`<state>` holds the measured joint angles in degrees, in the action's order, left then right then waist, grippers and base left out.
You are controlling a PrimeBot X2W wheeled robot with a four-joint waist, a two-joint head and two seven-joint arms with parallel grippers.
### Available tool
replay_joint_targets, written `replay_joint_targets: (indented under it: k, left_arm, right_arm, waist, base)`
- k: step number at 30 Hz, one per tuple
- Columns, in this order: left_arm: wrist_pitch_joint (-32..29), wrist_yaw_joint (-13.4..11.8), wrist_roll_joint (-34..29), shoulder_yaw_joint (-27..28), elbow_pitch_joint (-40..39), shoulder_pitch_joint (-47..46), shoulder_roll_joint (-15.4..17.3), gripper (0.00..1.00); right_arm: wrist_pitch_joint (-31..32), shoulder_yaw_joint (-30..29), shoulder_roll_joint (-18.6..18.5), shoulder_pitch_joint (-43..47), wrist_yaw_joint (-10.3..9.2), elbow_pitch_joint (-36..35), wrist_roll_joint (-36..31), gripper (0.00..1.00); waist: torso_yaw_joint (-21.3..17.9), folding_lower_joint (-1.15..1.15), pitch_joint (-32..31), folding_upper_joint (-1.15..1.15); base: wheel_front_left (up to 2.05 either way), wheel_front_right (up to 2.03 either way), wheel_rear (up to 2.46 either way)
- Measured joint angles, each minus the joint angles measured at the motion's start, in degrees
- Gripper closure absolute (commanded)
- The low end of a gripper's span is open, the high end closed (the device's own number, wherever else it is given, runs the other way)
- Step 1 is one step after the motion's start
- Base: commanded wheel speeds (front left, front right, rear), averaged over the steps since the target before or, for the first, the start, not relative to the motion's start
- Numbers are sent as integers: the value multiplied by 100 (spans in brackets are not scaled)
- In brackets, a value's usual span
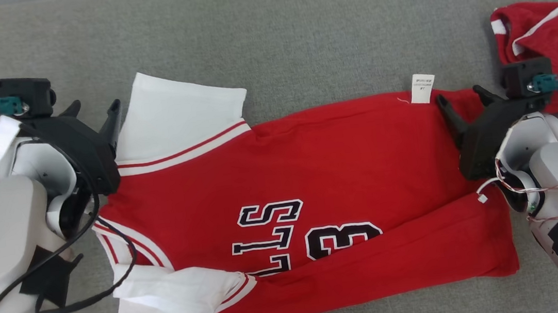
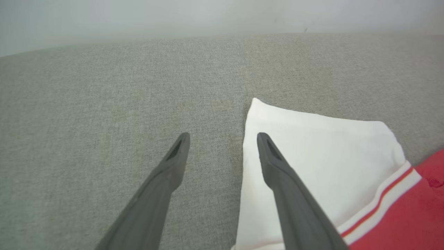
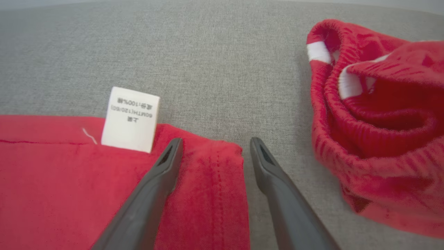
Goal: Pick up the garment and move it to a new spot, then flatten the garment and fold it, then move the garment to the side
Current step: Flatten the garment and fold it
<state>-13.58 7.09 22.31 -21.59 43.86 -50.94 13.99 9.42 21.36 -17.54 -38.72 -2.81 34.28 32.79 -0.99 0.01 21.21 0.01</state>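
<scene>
Black-fingered and spread wide, the left gripper point(image 1: 96, 113) straddles the outer edge of the white sleeve point(image 1: 176, 115). The right gripper point(image 1: 460, 98), equally wide, straddles the hem corner beside the care label point(image 1: 423, 88). Neither holds anything, though whether the tips touch cloth I cannot tell. Between them the red jersey point(image 1: 280, 172) lies flat on the grey cloth surface point(image 1: 297, 30), its near edge folded over the lettering. Closing here could catch one layer only, and an uneven lift would skew the fold. The second red garment point(image 1: 552, 39) lies near enough to snag. The jersey's long axis runs left to right, with the collar end toward the robot's left and the hem toward its right.
</scene>
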Motion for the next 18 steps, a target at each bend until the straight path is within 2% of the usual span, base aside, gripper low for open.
replay_joint_targets:
  k: [3,10,18]
  left_arm:
    - [0,3,4,-67,186,-136,-19,0]
    - [159,5,5,-267,424,-684,-294,0]
    - [160,7,30,-520,946,-777,-223,0]
  right_arm:
    - [18,27,43,-119,49,73,0,0]
    - [-12,38,34,-291,115,171,-9,0]
    - [-31,103,116,-527,182,323,-66,0]
  waist:
    - [-55,0,103,0]
    - [-138,-1,295,-1]
    - [-199,-1,448,-1]
  base:
    - [0,0,0]
    - [0,0,0]
    - [0,0,0]
